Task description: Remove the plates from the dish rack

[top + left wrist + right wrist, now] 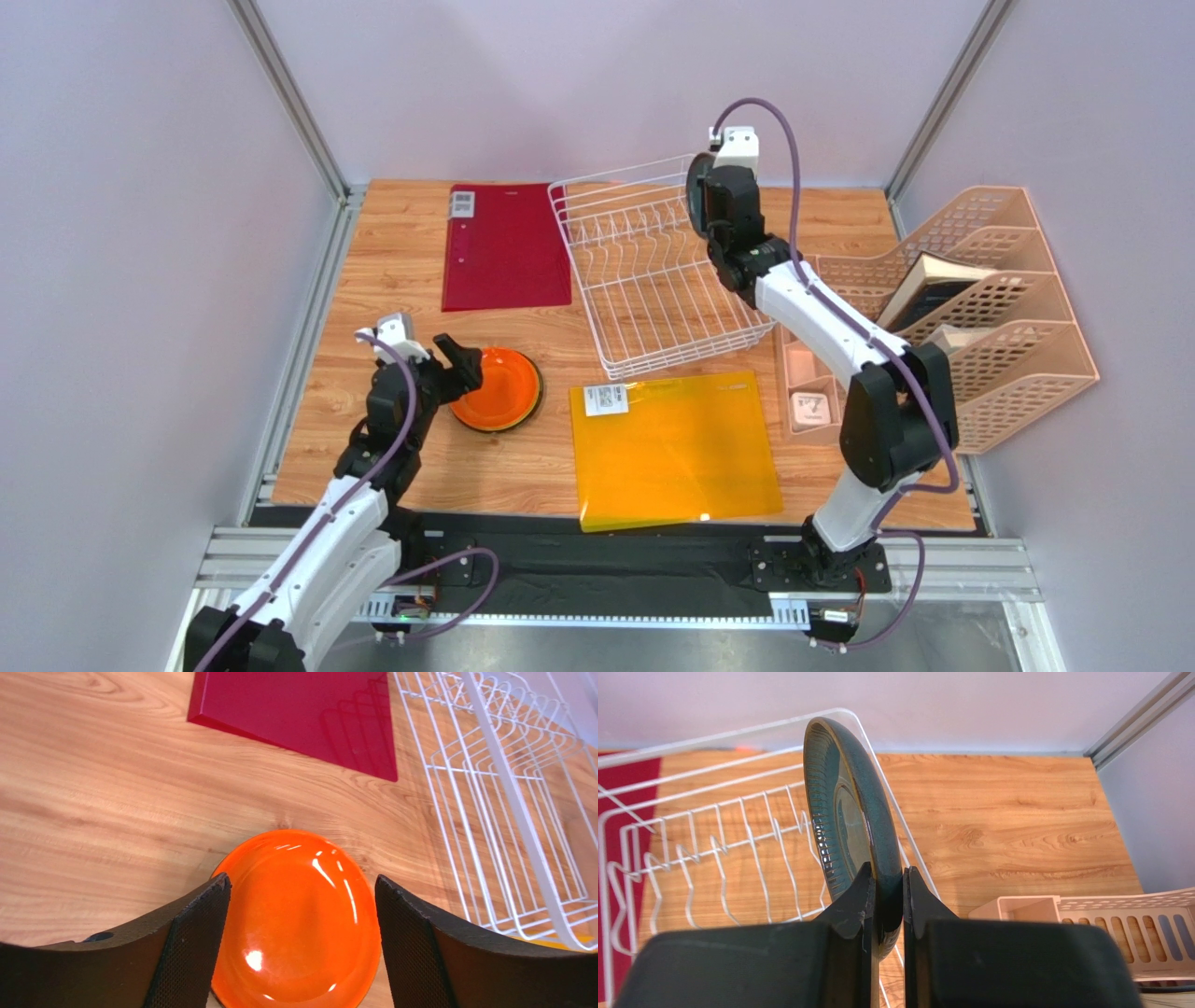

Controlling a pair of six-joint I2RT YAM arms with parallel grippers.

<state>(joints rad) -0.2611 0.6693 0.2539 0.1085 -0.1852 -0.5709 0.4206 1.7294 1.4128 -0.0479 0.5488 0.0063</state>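
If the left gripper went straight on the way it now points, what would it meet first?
The orange plate: it lies flat on the table directly ahead, between the left gripper's open fingers. Depth is unclear, but nothing shows in between.

Plain orange plate (295, 917); ribbed teal plate (840, 812)

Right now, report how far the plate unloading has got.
Done: the orange plate lies flat on the table, out of the dish rack, between the fingers of the open left gripper. In hand: the right gripper is shut on the dark teal plate, held on edge over the rack's rim. Left: setting that plate down. No other plate shows in the rack or elsewhere in view.
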